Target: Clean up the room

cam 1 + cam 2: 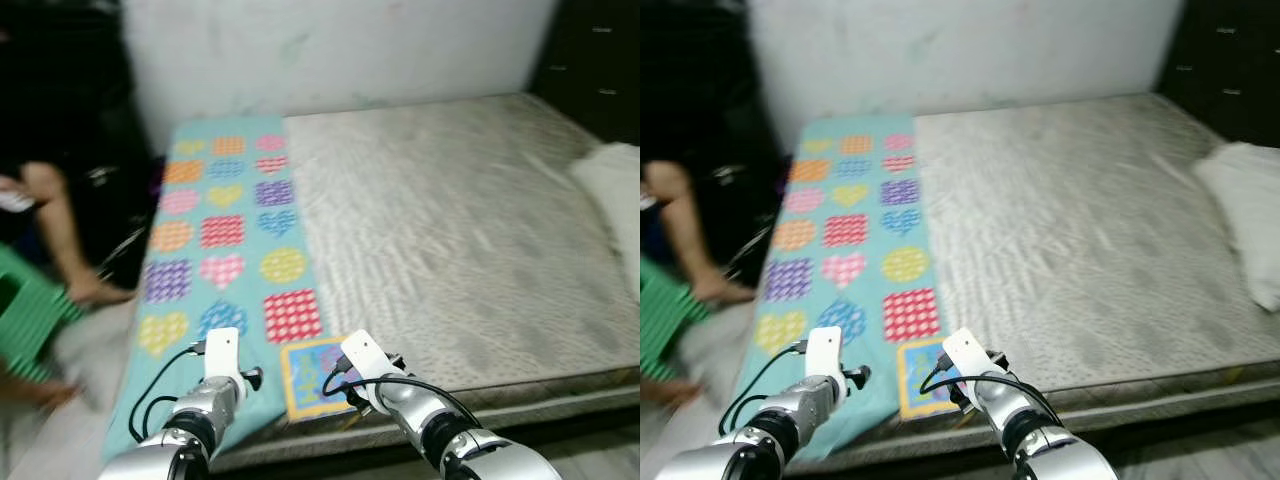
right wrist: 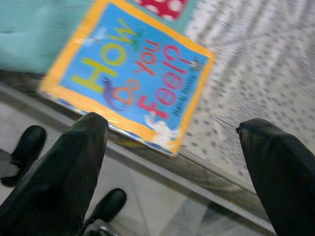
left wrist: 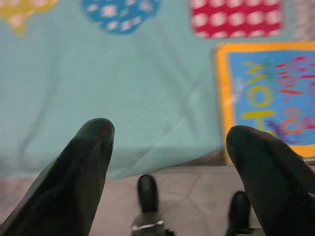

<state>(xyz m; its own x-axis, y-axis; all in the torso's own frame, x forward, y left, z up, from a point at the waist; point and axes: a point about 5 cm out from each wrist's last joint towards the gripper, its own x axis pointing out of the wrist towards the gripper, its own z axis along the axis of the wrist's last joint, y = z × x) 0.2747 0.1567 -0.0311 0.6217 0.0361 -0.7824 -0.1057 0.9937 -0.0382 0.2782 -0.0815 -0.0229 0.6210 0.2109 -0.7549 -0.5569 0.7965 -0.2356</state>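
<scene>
A children's book point(image 1: 313, 376) with an orange border and blue cover reading "How Do You Feel?" lies flat at the near edge of the bed, half on the teal blanket point(image 1: 215, 250) with coloured hearts and circles. In the right wrist view the book point(image 2: 130, 73) lies just beyond my right gripper point(image 2: 172, 125), which is open and holds nothing. My left gripper point(image 3: 170, 132) is open too, hovering over the blanket's near hem with the book point(image 3: 268, 96) off to its side. Both arms reach forward low in front of the bed.
The bare grey mattress point(image 1: 450, 220) spans the middle and right, with a white pillow point(image 1: 615, 190) at its right edge. A person's limb point(image 1: 55, 225) and a green stool point(image 1: 30, 315) are at the left. A dark cabinet point(image 1: 595, 60) stands at the back right.
</scene>
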